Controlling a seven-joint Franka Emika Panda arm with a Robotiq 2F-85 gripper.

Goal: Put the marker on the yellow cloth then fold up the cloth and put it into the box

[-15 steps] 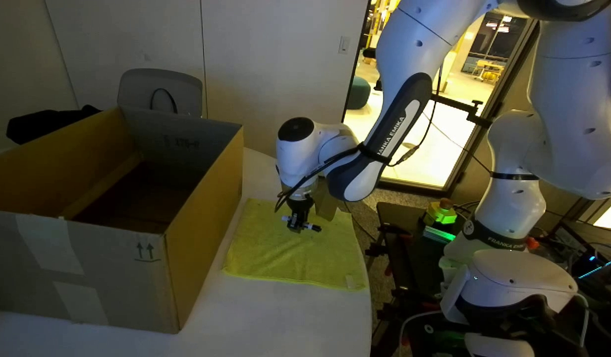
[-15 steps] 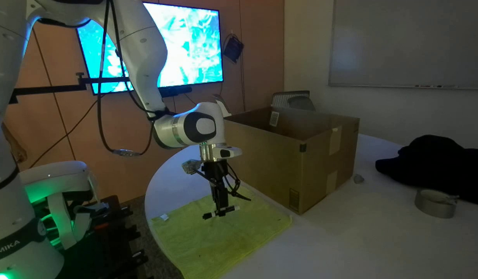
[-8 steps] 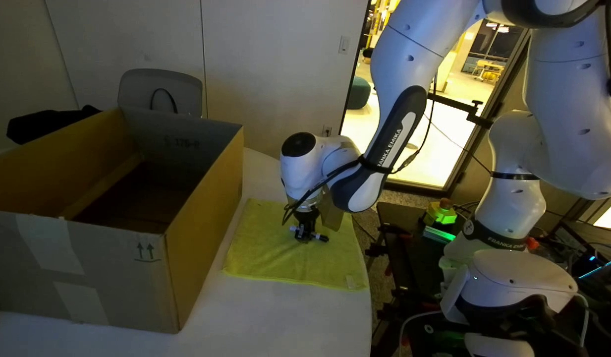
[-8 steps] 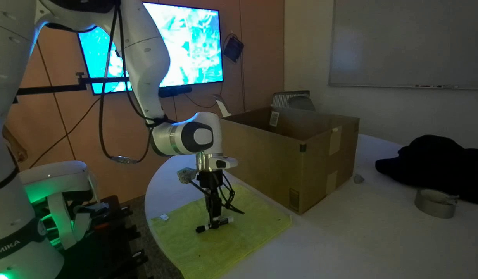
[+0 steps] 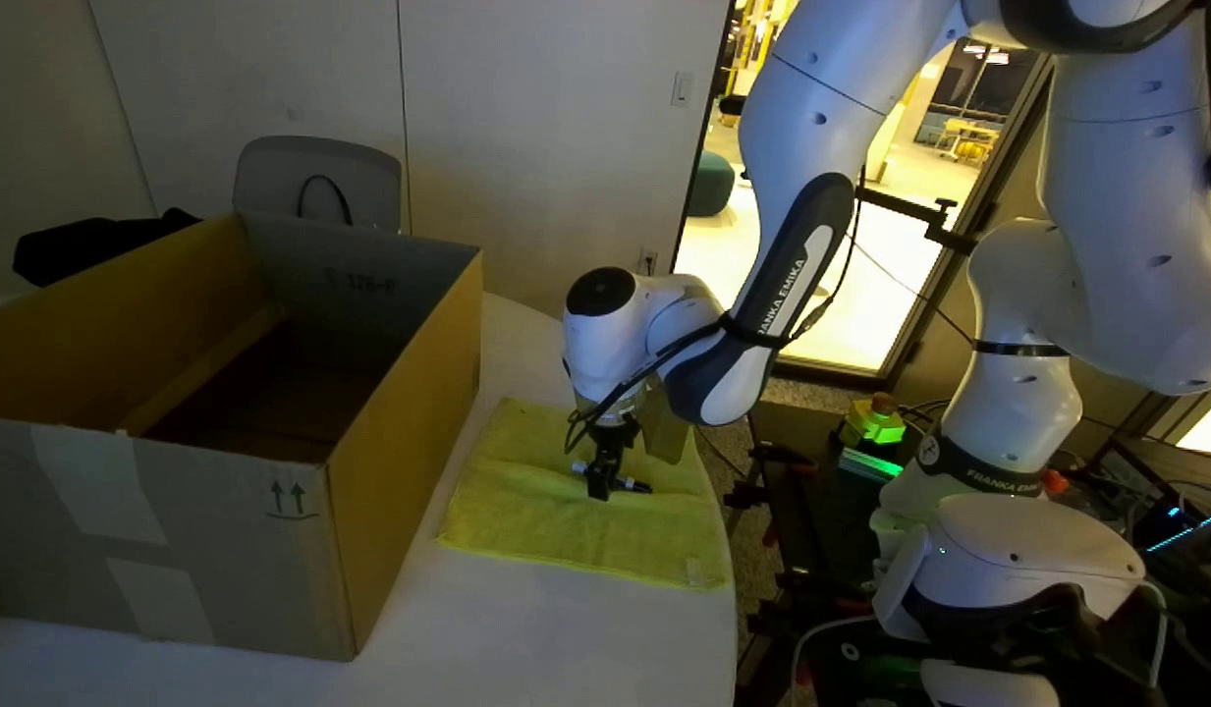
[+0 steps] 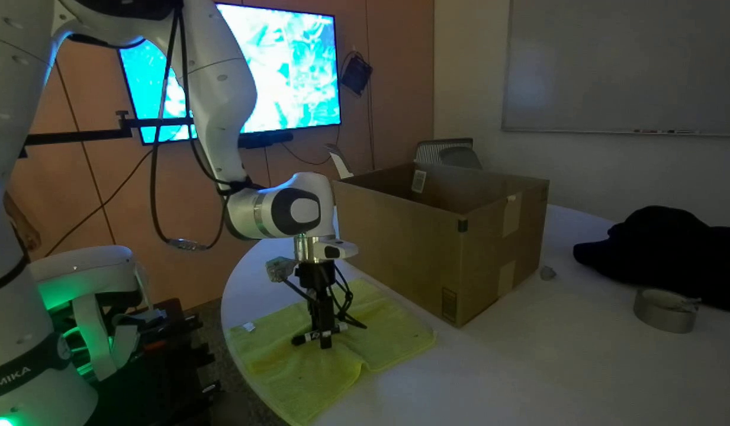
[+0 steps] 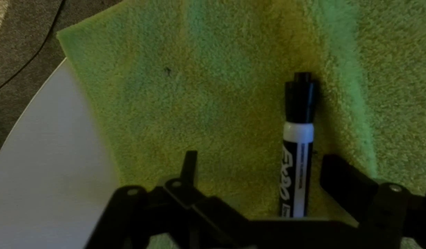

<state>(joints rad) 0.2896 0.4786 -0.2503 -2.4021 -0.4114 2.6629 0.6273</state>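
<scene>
My black two-fingered pincer points straight down, its fingers spread and pinching nothing. Between them, in the wrist view, lies the slim black marker with a white band and pale label, nearer that view's right finger; a strip of the soft yellow-green cloth shows on either side of it, while the marker's lower end is hidden behind my own frame. Its long axis runs lengthwise through the gap, roughly at right angles to the line between my fingertips. The black cap points to the top of the wrist view; in both exterior views it aims roughly toward the white base of my arm, and the tail end toward the large brown cardboard box. The cloth under the marker is rumpled, with a ridge just beside it, and spreads over a white table; the box stands near, not touching. I judge the marker placed: a straight lift should clear it, whereas a sideways move could roll it. Folding and boxing seem left to do.
</scene>
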